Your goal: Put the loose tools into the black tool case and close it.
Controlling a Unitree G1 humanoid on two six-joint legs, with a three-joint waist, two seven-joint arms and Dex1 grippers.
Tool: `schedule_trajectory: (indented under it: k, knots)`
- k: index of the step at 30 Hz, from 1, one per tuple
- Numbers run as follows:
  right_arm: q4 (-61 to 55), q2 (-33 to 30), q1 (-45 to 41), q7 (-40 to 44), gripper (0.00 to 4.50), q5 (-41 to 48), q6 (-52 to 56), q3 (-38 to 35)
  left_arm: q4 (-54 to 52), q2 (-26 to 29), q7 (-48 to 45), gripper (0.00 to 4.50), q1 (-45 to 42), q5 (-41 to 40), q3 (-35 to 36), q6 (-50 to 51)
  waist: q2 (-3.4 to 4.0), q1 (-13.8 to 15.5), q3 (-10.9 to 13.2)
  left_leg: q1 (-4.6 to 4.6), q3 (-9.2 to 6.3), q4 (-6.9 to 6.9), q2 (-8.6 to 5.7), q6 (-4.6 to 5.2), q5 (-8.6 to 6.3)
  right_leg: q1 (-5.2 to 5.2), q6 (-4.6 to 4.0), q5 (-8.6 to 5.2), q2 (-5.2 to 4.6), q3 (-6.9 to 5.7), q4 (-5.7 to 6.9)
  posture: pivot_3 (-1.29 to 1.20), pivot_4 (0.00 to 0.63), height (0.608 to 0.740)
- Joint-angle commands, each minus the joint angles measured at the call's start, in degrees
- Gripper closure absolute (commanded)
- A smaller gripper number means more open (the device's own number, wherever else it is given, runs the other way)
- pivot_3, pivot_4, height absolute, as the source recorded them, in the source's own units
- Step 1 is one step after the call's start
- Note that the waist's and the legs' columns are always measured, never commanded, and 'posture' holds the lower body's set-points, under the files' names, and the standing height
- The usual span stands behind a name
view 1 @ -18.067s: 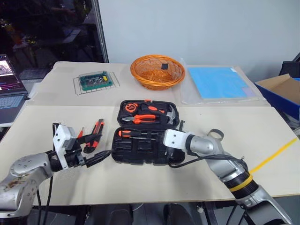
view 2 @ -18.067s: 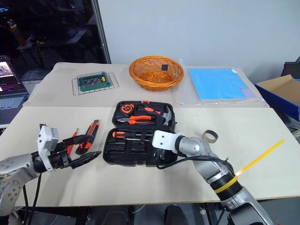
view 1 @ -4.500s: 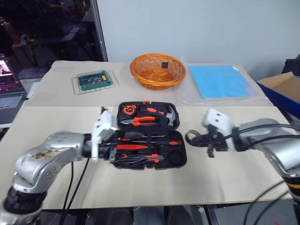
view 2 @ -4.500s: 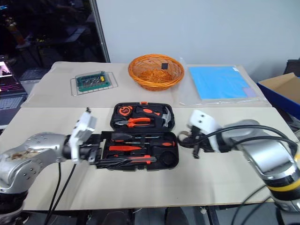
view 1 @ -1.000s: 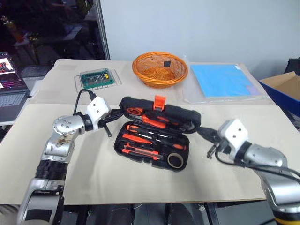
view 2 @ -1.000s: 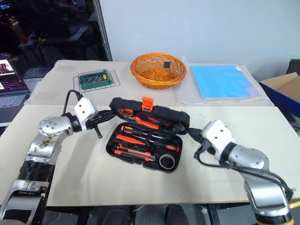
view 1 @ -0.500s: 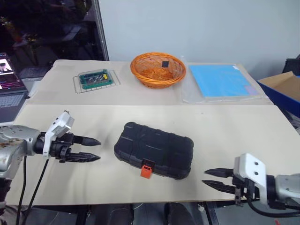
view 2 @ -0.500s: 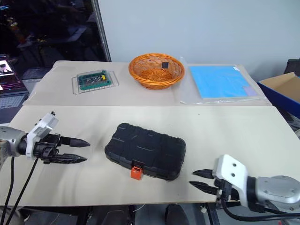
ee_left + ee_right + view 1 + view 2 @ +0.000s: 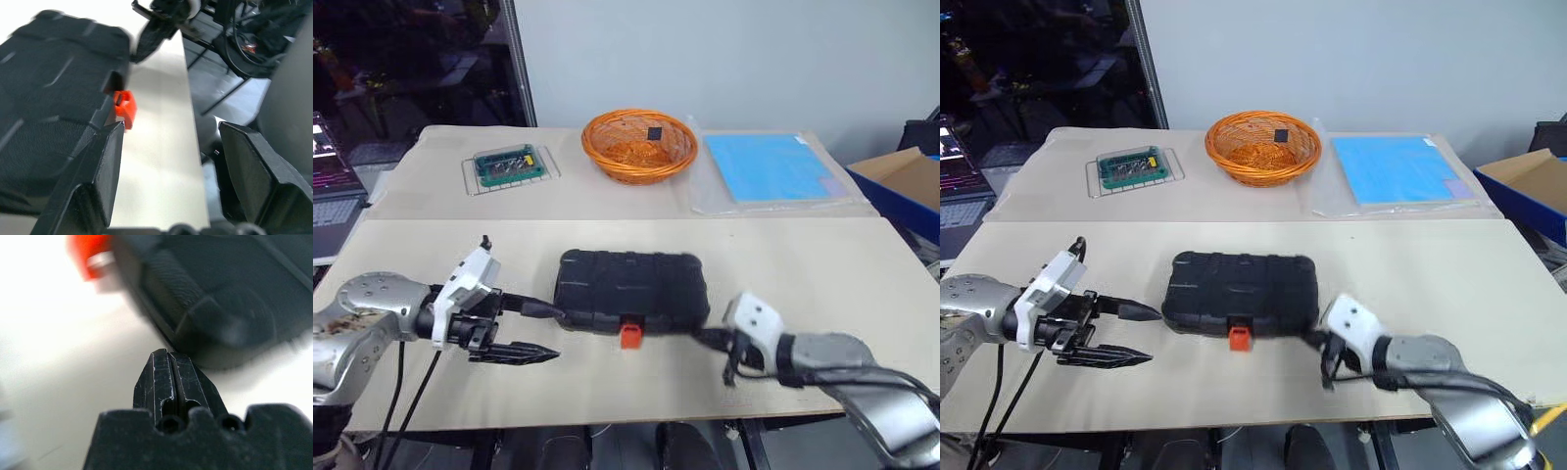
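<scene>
So your closed black tool case (image 9: 631,290) sits between both hands: left hand (image 9: 540,331) spread open, right hand (image 9: 703,341) pinched shut on nothing.

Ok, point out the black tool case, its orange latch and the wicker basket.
black tool case (image 9: 631,284): left eye view, ribbed lid.
orange latch (image 9: 629,335): left eye view, front tab.
wicker basket (image 9: 1224,157): right eye view, woven rim.

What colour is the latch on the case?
Orange-red. The latch sits at the front edge of the black case, clearest in the right eye view.
</scene>
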Motion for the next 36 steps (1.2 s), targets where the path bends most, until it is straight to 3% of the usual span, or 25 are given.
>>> schedule_trajectory:
  k: [1,7,11,14,18,21,24,25,29,36]
  knots:
    - [6.92,4.63,-6.90,-5.98,4.49,-4.73,-1.96,0.81,-1.52,-2.61,5.19,1.22,-2.11,1.51,-1.29,-1.56,-0.02,-0.03,-0.01,0.03,-0.02,0.00,0.03,0.00,0.00,0.02,-0.01,0.00,0.06,-0.01,0.02,0.00,0.150,0.740]
    - [27.56,14.65,-21.30,-10.84,4.49,-10.26,-10.14,3.74,0.61,-8.40,12.21,1.22,-5.83,6.40,-5.89,-3.72,-0.02,-0.78,-0.01,0.02,-0.01,0.00,0.02,0.00,0.02,0.01,0.01,0.12,0.13,0.06,0.02,0.00,0.150,0.740]
    - [32.36,14.27,-24.49,-6.65,4.49,-10.06,-12.61,3.27,2.48,-9.99,14.11,1.22,-7.85,11.02,-10.22,-5.54,-0.02,-0.63,-0.01,-0.02,-0.04,0.00,0.01,0.02,0.04,0.00,0.32,0.45,0.17,0.08,0.01,0.00,0.150,0.740]
    - [25.88,10.25,-20.94,-2.13,3.73,-6.43,-8.83,0.04,5.80,-11.36,14.91,1.22,-10.68,14.55,-13.57,-7.03,-0.01,0.01,0.00,-0.08,-0.07,-0.03,-0.05,0.03,0.01,-0.01,0.15,0.52,0.15,0.08,-0.02,0.00,0.150,0.740]
    - [12.54,8.01,-15.79,0.90,2.29,1.66,1.26,-3.94,10.76,-12.66,14.69,1.22,-14.18,18.43,-16.45,-9.37,-0.01,0.69,0.00,-0.31,-0.11,-0.03,-0.12,0.10,-0.06,-0.10,0.21,0.49,0.10,0.04,-0.11,0.00,0.150,0.740]
    - [3.47,12.59,-15.28,-3.11,1.19,7.81,11.63,-4.62,13.26,-12.69,12.88,1.22,-15.07,20.00,-18.14,-11.01,-0.01,-0.07,0.00,-0.30,-0.10,-0.04,-0.07,0.10,-0.06,-0.12,0.20,0.50,0.13,0.05,-0.10,0.00,0.150,0.740]
    - [1.58,18.32,-15.63,-10.27,0.18,5.57,16.77,-0.49,14.52,-12.76,11.32,1.22,-15.47,20.66,-19.23,-11.89,-0.01,-0.49,0.00,-0.24,-0.17,-0.04,0.04,0.08,-0.05,-0.11,0.15,0.49,0.27,0.04,-0.05,0.00,0.150,0.740]
    - [2.11,20.41,-15.61,-12.46,0.03,4.75,17.63,0.72,14.78,-12.80,10.94,1.22,-15.62,20.83,-19.47,-12.08,-0.01,-0.48,0.00,-0.22,-0.19,-0.03,0.05,0.08,-0.04,-0.08,0.15,0.49,0.28,0.02,-0.05,0.00,0.150,0.740]
    - [3.35,25.16,-15.92,-17.31,0.03,3.66,19.47,1.64,15.85,-12.55,9.35,1.22,-16.32,21.53,-19.90,-12.77,0.00,-0.44,-0.01,-0.21,-0.16,-0.01,0.02,0.02,0.00,-0.09,0.15,0.50,0.22,0.02,-0.04,0.00,0.150,0.740]
    - [5.82,26.17,-16.54,-19.14,0.03,2.76,19.47,2.74,17.48,-12.72,7.86,1.22,-17.91,22.18,-20.22,-13.16,0.00,-0.39,-0.01,-0.23,-0.16,-0.01,-0.04,0.02,0.00,-0.09,0.12,0.54,0.16,0.01,-0.04,0.00,0.150,0.740]
